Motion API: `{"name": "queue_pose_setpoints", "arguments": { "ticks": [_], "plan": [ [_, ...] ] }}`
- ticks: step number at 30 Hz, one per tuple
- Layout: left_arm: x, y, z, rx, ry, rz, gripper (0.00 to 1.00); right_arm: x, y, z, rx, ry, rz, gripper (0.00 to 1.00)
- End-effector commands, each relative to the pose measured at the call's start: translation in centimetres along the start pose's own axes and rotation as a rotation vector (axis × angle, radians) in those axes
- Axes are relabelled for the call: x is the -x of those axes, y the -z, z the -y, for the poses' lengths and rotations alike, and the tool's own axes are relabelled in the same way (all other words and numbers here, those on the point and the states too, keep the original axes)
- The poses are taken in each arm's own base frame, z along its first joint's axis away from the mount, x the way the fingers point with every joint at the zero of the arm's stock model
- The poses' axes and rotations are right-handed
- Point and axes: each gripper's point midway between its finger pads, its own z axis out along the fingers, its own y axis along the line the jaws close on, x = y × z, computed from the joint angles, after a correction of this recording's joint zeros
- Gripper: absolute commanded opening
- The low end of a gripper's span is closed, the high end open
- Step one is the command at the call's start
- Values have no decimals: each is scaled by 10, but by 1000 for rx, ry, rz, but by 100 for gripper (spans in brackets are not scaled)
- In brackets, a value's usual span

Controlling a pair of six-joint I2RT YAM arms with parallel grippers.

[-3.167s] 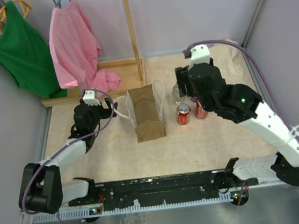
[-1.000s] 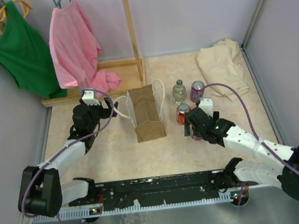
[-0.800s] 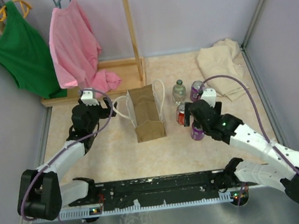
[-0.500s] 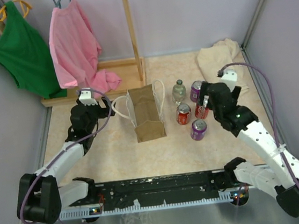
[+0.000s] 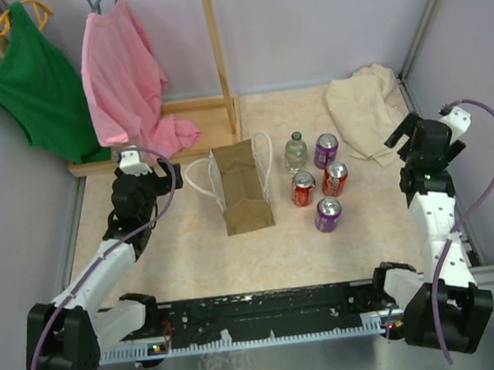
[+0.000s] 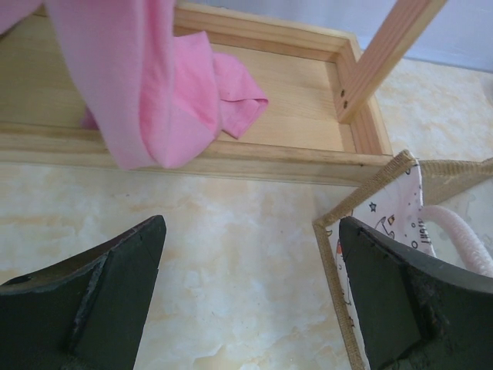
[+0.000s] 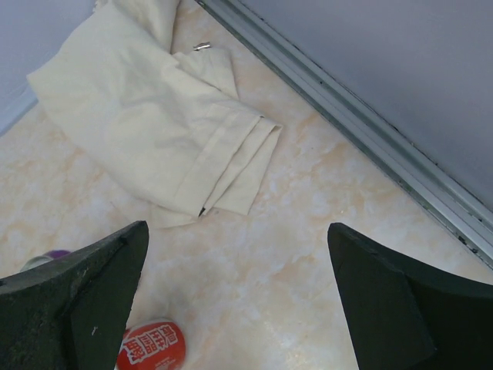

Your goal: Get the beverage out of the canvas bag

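Right fingers [image 7: 77, 308] spread wide and empty, pulled back to the right side of the table [image 5: 192, 254] by the beige cloth [image 5: 359, 110]; left fingers [image 6: 92, 301] open too, backed off the canvas bag [image 5: 243, 188]. Purple can [image 5: 326, 214] had newly landed beside the other drinks [image 5: 303, 187], so the task looked done; couldn't see inside the bag

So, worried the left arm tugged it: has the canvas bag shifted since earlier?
No. The canvas bag is in the same spot, its far end just below the wooden rack.
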Motion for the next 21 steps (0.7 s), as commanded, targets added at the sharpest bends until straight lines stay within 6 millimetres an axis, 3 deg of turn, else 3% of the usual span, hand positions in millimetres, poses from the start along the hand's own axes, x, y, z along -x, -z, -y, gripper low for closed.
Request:
{"name": "queue_pose_setpoints", "arguments": {
  "ticks": [1,9,21],
  "plan": [
    [16,8,-15,103,43,46,100,29,12,-10,99,-18,160,99],
    [25,15,-25,163,56,84,100,43,29,-11,138,-17,244,99],
    [26,22,-36,219,69,107,100,40,29,-9,133,-19,241,99]
  ]
}}
